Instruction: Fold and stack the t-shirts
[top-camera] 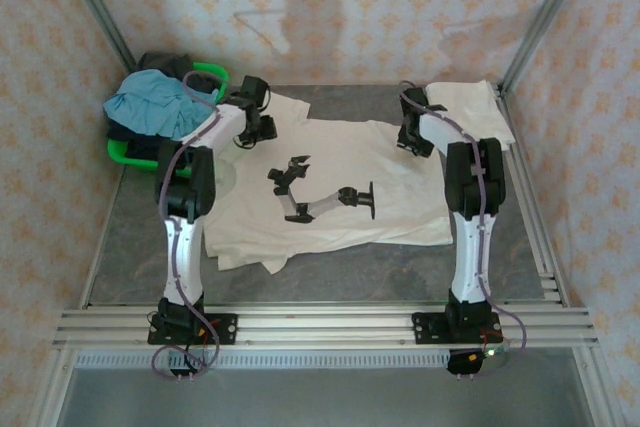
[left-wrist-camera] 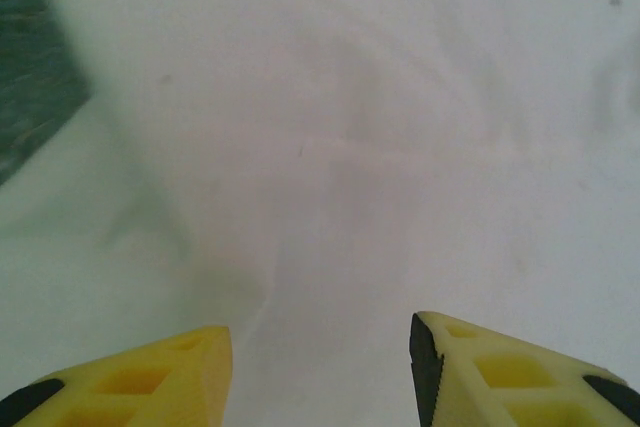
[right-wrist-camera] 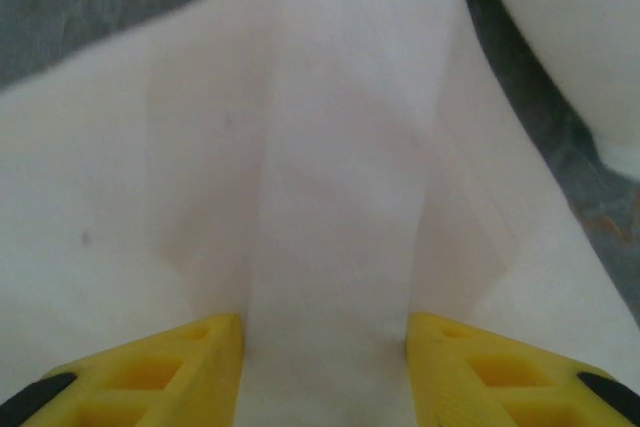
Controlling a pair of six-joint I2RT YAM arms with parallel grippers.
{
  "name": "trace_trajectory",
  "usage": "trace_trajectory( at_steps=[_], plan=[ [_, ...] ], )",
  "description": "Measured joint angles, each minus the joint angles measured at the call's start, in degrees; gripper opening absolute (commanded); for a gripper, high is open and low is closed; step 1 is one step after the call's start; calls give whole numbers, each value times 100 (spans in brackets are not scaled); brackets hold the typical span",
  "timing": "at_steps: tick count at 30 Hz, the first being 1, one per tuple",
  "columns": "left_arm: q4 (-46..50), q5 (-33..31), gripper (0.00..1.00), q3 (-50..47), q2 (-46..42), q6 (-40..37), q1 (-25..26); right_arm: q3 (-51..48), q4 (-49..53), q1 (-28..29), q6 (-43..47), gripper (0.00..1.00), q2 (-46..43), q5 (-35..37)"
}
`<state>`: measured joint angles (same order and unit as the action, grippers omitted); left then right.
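**Both hands low on the spread shirt; right grip unclear**

Top view: the shirt (top-camera: 385, 197) lies flat on the bench (top-camera: 330, 272), print (top-camera: 320, 195) up, between the two hands. The left hand (top-camera: 256, 130) sits over its far-left shoulder area and the right hand (top-camera: 413, 142) over its far-right hem corner. From above the wrists cover the tips, so contact can't be read there. A folded shirt (top-camera: 462, 99) lies just beyond and to the right of the right hand, at the bench's far corner. The bin (top-camera: 214, 73) is just left of the left hand. It holds a blue garment (top-camera: 150, 105) over a dark garment (top-camera: 165, 62), which is mostly buried.

Left wrist view: the left hand (left-wrist-camera: 320, 367) has its jaws apart, released, with nothing between them. The yellow fingers (left-wrist-camera: 150, 377) are cut off by the bottom edge. Shirt (left-wrist-camera: 350, 147) cloth lies under and ahead of the hand, with soft creases, blurred. A dark sliver of bench (left-wrist-camera: 30, 67) shows ahead-left.

Right wrist view: the right hand (right-wrist-camera: 325, 367) also has its jaws apart, fingers (right-wrist-camera: 500, 372) cropped at the bottom. A raised band of shirt (right-wrist-camera: 340, 197) runs straight ahead from the gap and spans it side to side. Can't tell whether the pads press it or just straddle it. The folded shirt (right-wrist-camera: 570, 37) is ahead-right, edge only, blurred. Bench (right-wrist-camera: 90, 7) shows ahead-left, plus a strip between the two shirts.
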<state>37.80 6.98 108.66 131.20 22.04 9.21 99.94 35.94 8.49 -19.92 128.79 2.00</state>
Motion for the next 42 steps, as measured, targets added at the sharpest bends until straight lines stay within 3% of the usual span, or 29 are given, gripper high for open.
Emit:
trace_trajectory(
  at_steps=[10, 16, 18, 21, 28, 30, 34, 42],
  plan=[
    [1058, 26, 47, 3541, 2280, 50, -190, 1891, 625, -319, -262, 47, 1093, -164],
    [1246, 310, 52, 3856, 2376, 52, -409, 2358, 1045, -376, -192, 54, 1270, -313],
    [1266, 304, 56, 3429, 2096, 15, -435, 1856, 994, -328, -146, 57, 944, -302],
    [1261, 260, 61, 2138, 1198, -101, -393, 289, 859, -144, -98, 60, -175, -223],
    [726, -33, 64, -684, -1832, -245, -85, -3165, 50, 258, -444, 62, -3458, 98],
    [466, -94, 64, -1508, -2752, -240, 26, -3842, -131, 210, -573, 61, -3989, 140],
    [-63, -315, 64, -3405, -4380, -243, 542, -4463, -348, 157, -728, 56, -4087, 149],
    [-337, -584, 64, -6054, -5611, -210, 2618, -4489, -693, 160, -898, 52, -3679, 149]
  ],
)
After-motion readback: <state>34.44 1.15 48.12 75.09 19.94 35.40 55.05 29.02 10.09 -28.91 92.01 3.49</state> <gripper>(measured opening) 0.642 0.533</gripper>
